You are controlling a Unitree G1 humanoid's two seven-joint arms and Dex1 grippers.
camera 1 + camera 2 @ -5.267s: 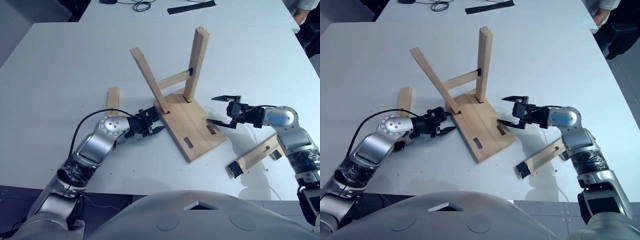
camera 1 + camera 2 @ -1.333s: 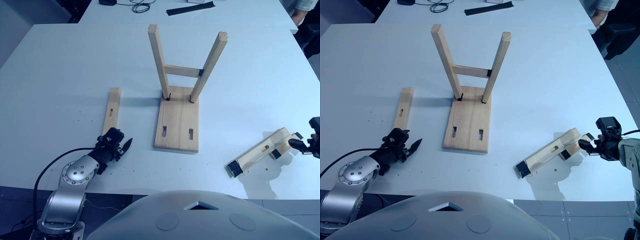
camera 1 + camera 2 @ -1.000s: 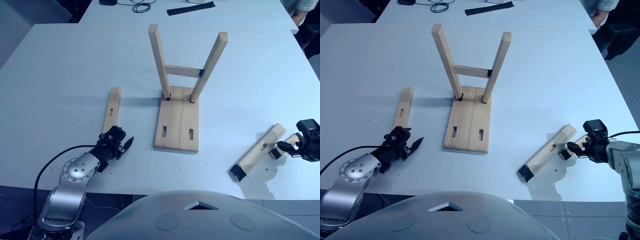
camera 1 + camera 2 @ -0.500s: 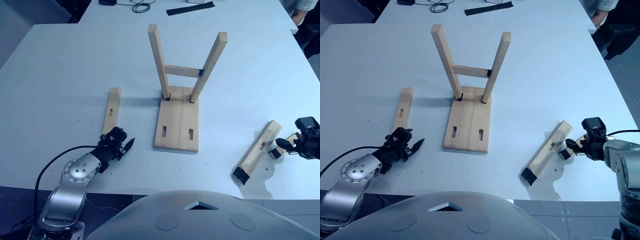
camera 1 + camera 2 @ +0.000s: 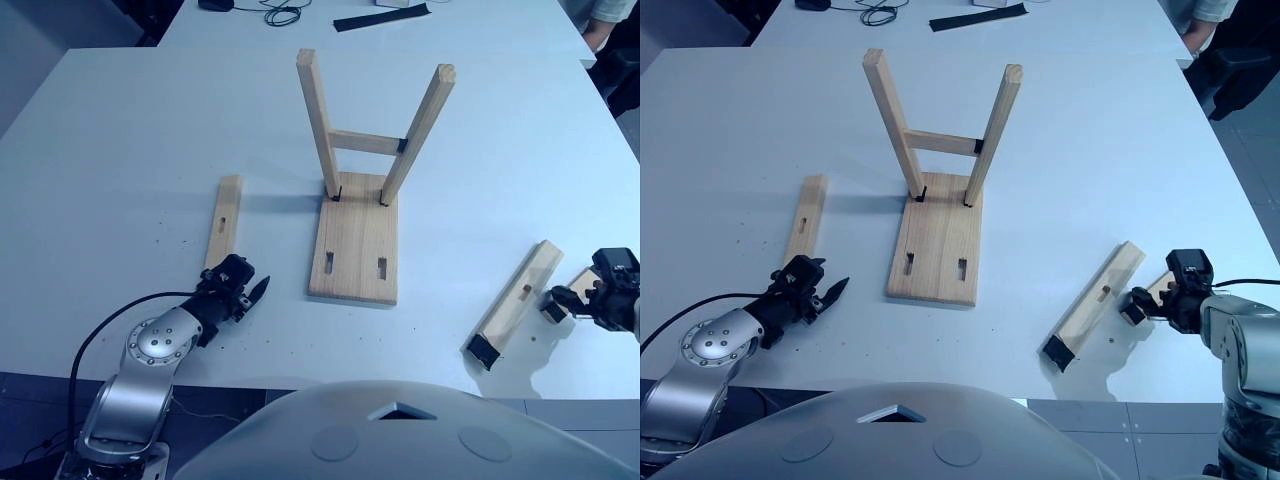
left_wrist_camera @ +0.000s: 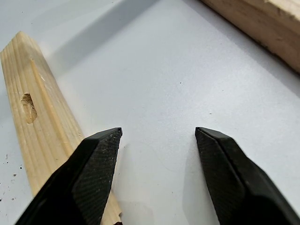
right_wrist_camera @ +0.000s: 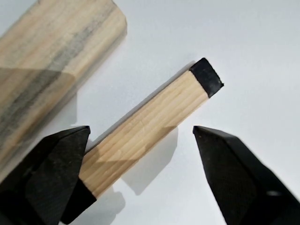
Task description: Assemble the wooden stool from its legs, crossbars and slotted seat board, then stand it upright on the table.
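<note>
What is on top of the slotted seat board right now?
Two legs joined by a crossbar stand in the seat board's far slots; its two near slots are empty. How deep the leg ends sit is hidden.

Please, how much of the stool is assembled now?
Done: two standing legs joined by the first crossbar sit in the far slots of the seat board. In hand: the open right claw straddles the second crossbar; the open left claw is beside the left loose leg. Left: that leg, the right loose leg, the empty near slots, then turning upright.

A lab: white table (image 5: pixel 120 150), loose cables (image 5: pixel 283 11) beyond.
</note>
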